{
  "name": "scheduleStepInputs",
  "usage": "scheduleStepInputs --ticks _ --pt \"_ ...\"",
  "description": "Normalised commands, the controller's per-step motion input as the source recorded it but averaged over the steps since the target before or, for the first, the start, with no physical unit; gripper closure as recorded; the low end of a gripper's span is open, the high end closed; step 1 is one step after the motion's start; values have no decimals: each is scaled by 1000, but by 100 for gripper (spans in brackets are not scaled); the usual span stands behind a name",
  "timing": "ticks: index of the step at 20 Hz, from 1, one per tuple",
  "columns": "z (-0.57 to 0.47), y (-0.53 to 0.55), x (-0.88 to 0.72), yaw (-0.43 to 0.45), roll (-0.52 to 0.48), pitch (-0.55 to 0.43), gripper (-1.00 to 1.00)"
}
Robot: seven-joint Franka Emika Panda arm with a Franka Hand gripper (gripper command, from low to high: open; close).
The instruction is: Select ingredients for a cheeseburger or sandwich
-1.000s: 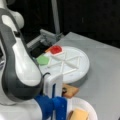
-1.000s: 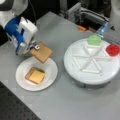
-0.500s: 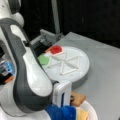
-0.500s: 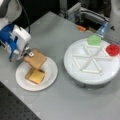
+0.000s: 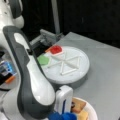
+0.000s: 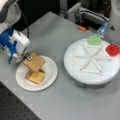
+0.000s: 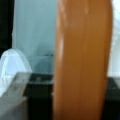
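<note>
My gripper point(image 6: 25, 58) is shut on a tan bread square point(image 6: 34, 62), holding it by one edge, tilted, just above the white paper plate point(image 6: 51, 72). Under it lies the sandwich pile point(image 6: 36, 76), with yellow cheese showing on top of a tan bread base. In a front view the arm hides most of this; the held bread point(image 5: 78, 105) peeks out beside the blue fingers point(image 5: 62, 116) over the plate point(image 5: 93, 111). The wrist view is filled by the tan bread point(image 7: 82, 60). Green lettuce point(image 6: 94, 40) and a red disc point(image 6: 112, 49) sit in the tray.
The white divided round tray point(image 6: 92, 72) stands at a front view's right, about a hand's width from the plate; it appears again as the tray point(image 5: 77, 72) holding lettuce point(image 5: 43, 60) and red disc point(image 5: 55, 49). Grey metal hardware point(image 6: 82, 13) lies behind the tray.
The gripper has carried the bread square down and to the left, from beside the plate to right over the pile. Tray pieces have not moved.
</note>
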Motion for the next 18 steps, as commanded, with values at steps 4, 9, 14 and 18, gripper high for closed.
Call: scheduleStepInputs --ticks 4,9,14,18 --pt "-60 -285 468 367 -71 156 100" --pt "110 -242 391 335 -297 124 100" --pt "156 -93 307 222 -406 130 100" --pt "100 108 215 106 -354 115 100"
